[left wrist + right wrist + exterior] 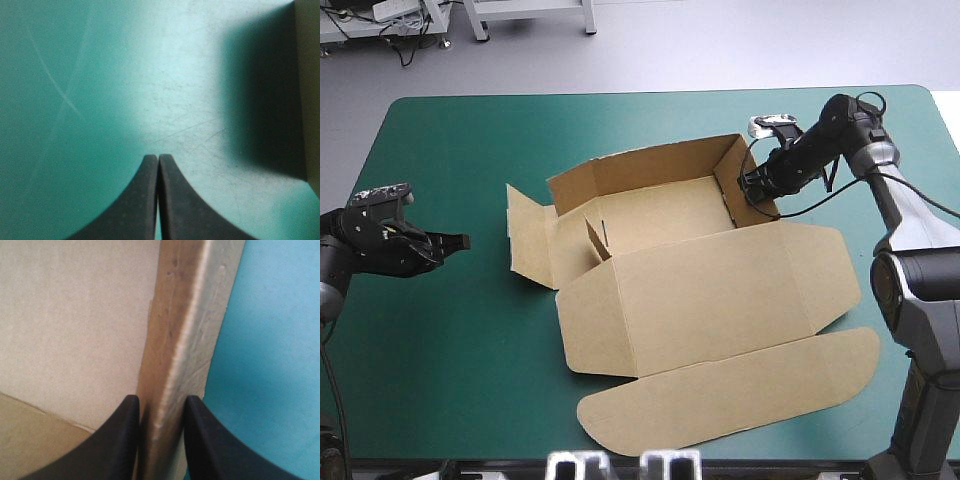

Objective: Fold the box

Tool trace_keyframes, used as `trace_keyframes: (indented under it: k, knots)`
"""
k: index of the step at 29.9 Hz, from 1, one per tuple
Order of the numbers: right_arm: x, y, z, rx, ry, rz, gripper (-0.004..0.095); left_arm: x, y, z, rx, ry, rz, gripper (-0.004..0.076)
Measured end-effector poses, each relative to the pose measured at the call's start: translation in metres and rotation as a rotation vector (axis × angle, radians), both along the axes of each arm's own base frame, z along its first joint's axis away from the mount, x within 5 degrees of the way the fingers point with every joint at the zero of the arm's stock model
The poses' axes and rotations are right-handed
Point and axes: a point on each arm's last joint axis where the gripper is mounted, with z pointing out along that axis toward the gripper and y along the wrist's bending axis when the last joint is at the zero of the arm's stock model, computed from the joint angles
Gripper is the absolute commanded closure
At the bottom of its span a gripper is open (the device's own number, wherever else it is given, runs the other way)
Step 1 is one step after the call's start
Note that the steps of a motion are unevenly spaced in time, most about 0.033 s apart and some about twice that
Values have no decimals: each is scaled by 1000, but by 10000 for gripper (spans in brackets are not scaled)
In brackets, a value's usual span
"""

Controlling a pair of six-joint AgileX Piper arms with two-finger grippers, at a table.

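Note:
The brown box (660, 215) lies mid-table, half formed. Its back wall and right wall (732, 172) stand up, a small inner flap (597, 238) is raised at the left, and the left side flap (528, 240) lies outward. The lid (720, 300) lies flat toward the near edge, ending in a long rounded flap (740, 385). My right gripper (758, 192) straddles the right wall (185, 340), one black finger inside and one outside, and the right gripper (160, 399) is closing on it. My left gripper (460, 241) hovers left of the box, shut and holding nothing; the left gripper (158, 156) faces bare cover, with a box edge (307, 75) ahead.
Teal-green cover (450, 340) lies open on the left and along the far side behind the box. The lid's rounded flap reaches close to the table's near edge. The right arm's black cable arcs beside the box's right wall.

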Motion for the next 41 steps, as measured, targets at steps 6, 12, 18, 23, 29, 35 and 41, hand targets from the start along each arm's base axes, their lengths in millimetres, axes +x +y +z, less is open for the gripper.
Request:
trace_keyframes:
  k: [6, 12, 18, 23, 29, 35, 41]
  knots:
    - [2, 3, -1, 34, 1, -17, 925, 6, -2, 2, -24, -60, -18, 732]
    - [-9, 5, 27, 89, -37, -39, 925, 17, 15, 13, -191, -196, 78, 732]
    - [-42, 3, 93, 113, -184, -35, 925, 19, 43, 21, -446, -351, 129, 732]
    - [-71, 0, 137, 139, -268, -62, 925, 26, 49, 24, -690, -457, 43, 732]
    - [-105, -3, 176, 169, -346, -93, 924, 37, 49, 15, -826, -477, -27, 732]
    - [-131, -5, 204, 203, -437, -127, 924, 34, 42, 21, -824, -485, -54, 730]
    - [-130, -6, 206, 213, -446, -151, 924, 26, 10, 44, -814, -513, -172, 716]
